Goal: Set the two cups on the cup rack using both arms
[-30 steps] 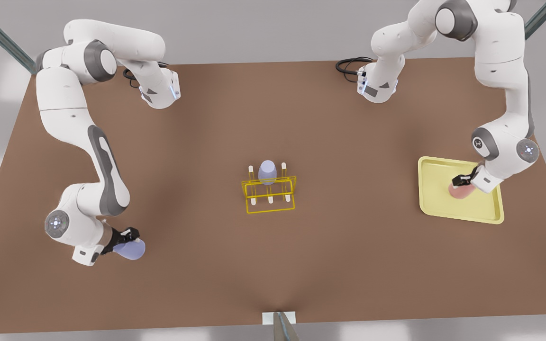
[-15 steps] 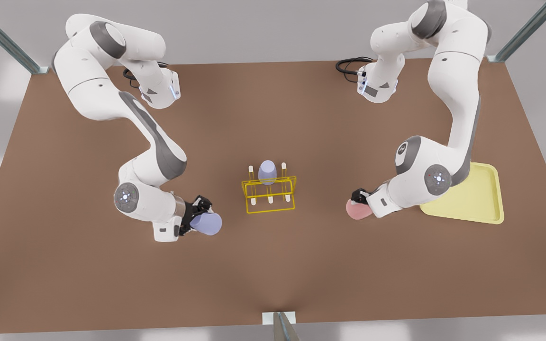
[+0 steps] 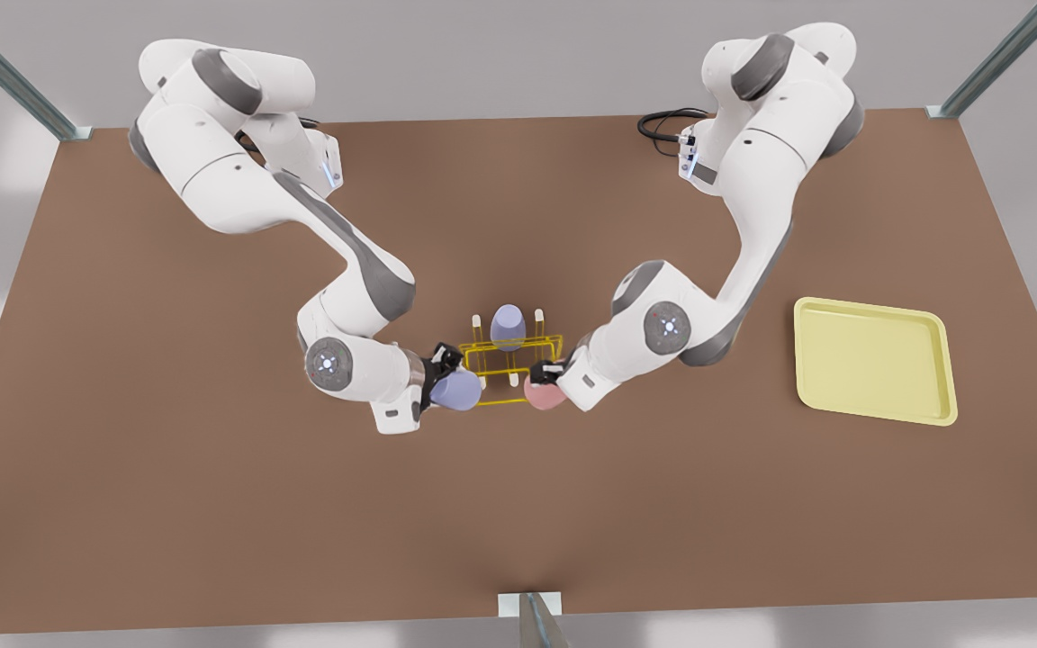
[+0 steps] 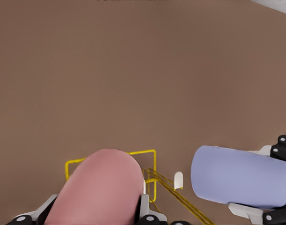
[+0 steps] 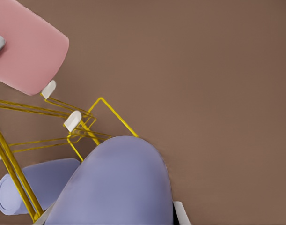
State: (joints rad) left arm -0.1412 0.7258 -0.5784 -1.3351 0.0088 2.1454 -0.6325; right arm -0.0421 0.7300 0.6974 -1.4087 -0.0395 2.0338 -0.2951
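— Where are the cups?

— My left gripper (image 3: 542, 374) is clamped on the pink cup (image 3: 543, 395), at the rack's (image 3: 484, 363) near corner on the front view's right. My right gripper (image 3: 440, 367) is closed around a lavender cup (image 3: 459, 393), lying sideways at the other near corner.

— What has changed?

— Half a second ago both cups were well apart from the rack. Now they flank it, close against the wire. My left arm has also swung off the yellow tray (image 3: 871, 308).

— Anything in the way?

— A second lavender cup (image 3: 508, 326) sits on a back peg. White-tipped pegs (image 4: 178, 180) stand between my two cups.
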